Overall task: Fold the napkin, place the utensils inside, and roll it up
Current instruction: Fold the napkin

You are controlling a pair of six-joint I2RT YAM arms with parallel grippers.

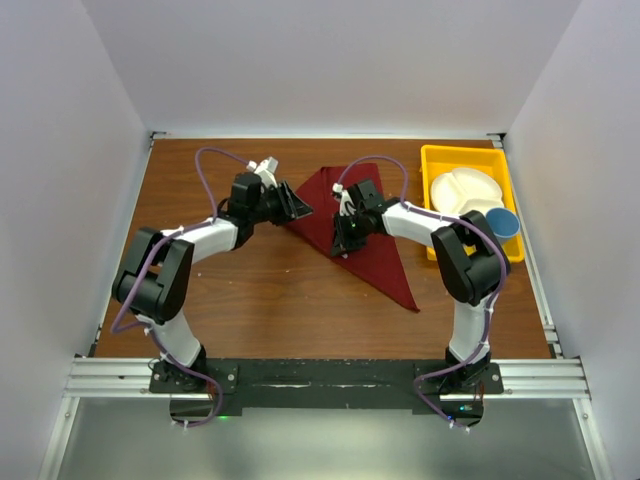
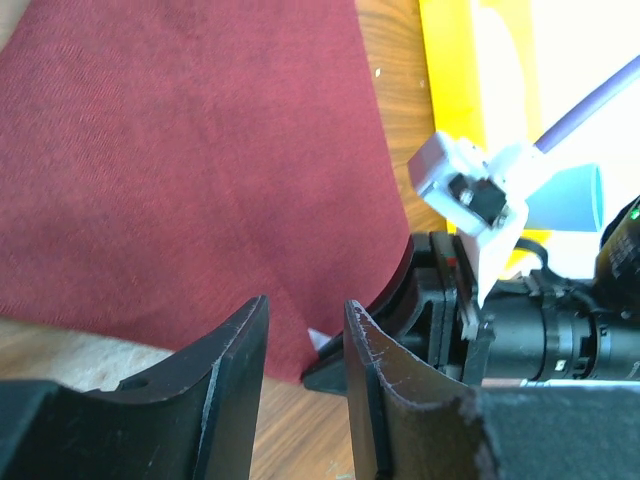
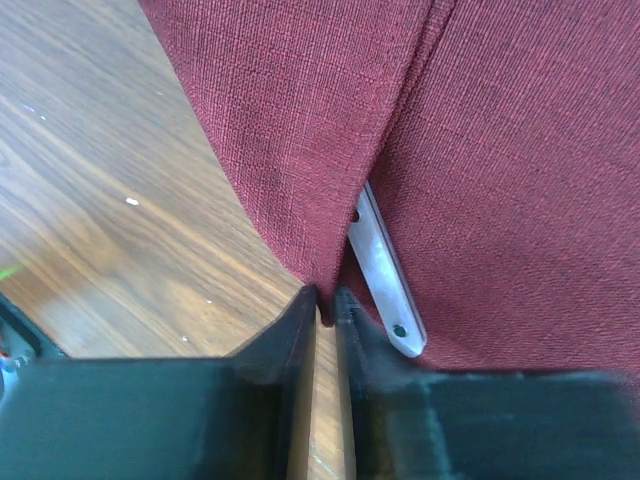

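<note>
The maroon napkin (image 1: 378,255) lies folded into a long triangle on the wooden table, its point toward the front right. My right gripper (image 1: 345,238) is at the napkin's left edge, and its jaws are pinched on a raised fold of the napkin (image 3: 500,150). Close beside my right gripper (image 3: 322,295), the end of a silvery utensil handle (image 3: 385,272) pokes out from under the cloth; the rest of the utensils is hidden. My left gripper (image 1: 298,205) hovers at the napkin's left corner. In the left wrist view my left gripper (image 2: 305,310) is open and empty, just short of the napkin (image 2: 180,150).
A yellow tray (image 1: 440,160) stands at the back right, holding a white divided plate (image 1: 465,190) and a blue cup (image 1: 503,222). The two grippers are close together, with the right gripper's body (image 2: 440,310) right in front of the left fingers. White walls enclose the table.
</note>
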